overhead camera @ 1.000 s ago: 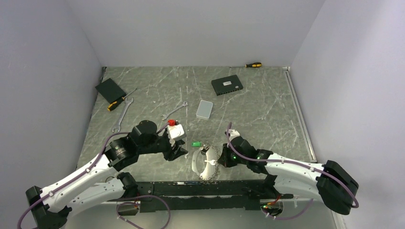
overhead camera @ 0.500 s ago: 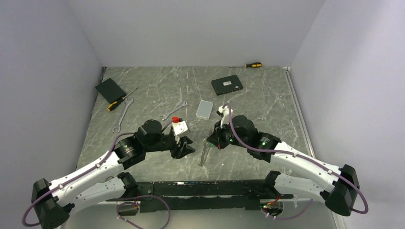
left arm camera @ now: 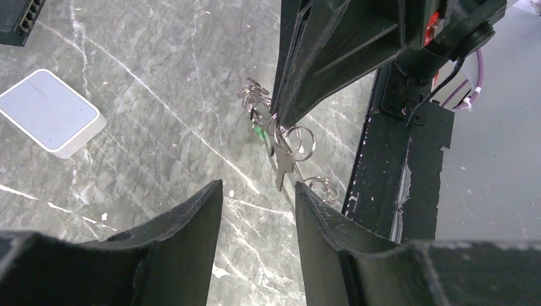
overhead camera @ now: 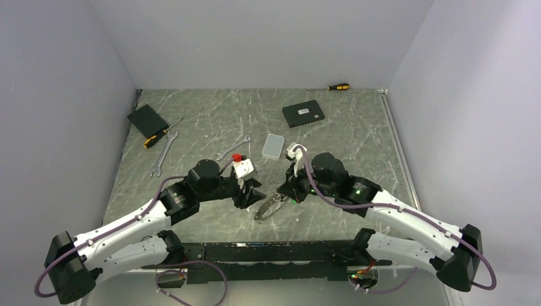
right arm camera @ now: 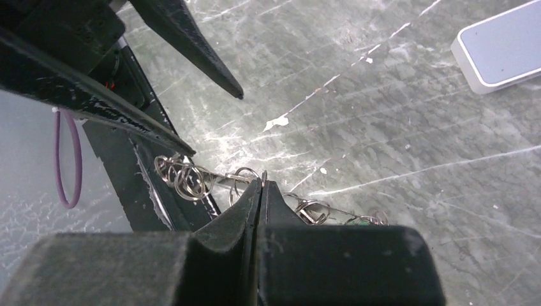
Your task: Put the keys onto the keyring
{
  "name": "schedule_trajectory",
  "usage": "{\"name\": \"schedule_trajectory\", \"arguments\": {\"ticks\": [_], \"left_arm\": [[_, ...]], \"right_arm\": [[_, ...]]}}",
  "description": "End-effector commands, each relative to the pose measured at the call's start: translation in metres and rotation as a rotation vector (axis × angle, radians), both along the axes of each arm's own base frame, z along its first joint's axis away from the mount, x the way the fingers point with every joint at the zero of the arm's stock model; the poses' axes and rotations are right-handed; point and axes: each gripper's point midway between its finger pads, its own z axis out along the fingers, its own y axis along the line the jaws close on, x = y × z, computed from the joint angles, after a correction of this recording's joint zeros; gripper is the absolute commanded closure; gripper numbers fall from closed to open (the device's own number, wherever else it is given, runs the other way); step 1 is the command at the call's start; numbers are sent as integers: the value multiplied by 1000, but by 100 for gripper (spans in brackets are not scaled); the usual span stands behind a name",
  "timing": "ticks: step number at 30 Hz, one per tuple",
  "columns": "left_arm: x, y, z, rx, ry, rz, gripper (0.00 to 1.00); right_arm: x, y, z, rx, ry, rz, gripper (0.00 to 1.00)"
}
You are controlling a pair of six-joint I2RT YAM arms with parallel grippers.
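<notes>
two grippers are facing each other low over the grey marbled table (overhead camera: 357,146), toward its near edge. the right gripper (right arm camera: 261,188) is pressing its jaws fully together and is pinching the thin wire of the keyring (overhead camera: 273,199), which is hanging down from its tips toward 7 o'clock in the top view; whether the lower end is touching the table i cannot tell. the keys (left arm camera: 281,159) are dangling from it among several small split rings (left arm camera: 300,141), one long silver key pointing down with a bit of green showing beside it. the left gripper (left arm camera: 257,191) is standing partly open, holding nothing, at 9 o'clock of the bunch and close to it without touching. a white box (overhead camera: 273,146) is lying at 12 o'clock of the bunch, a black box (overhead camera: 303,115) further off at 1 o'clock, and a wrench (overhead camera: 231,147) at 11 o'clock.
</notes>
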Motion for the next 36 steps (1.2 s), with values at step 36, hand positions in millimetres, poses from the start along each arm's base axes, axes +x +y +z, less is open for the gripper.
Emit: {"name": "schedule_trajectory", "arguments": {"ticks": [36], "left_arm": [[-5, -51, 50, -181, 55, -171, 60]], "right_arm": [[-23, 11, 71, 210, -212, 184, 100]]}}
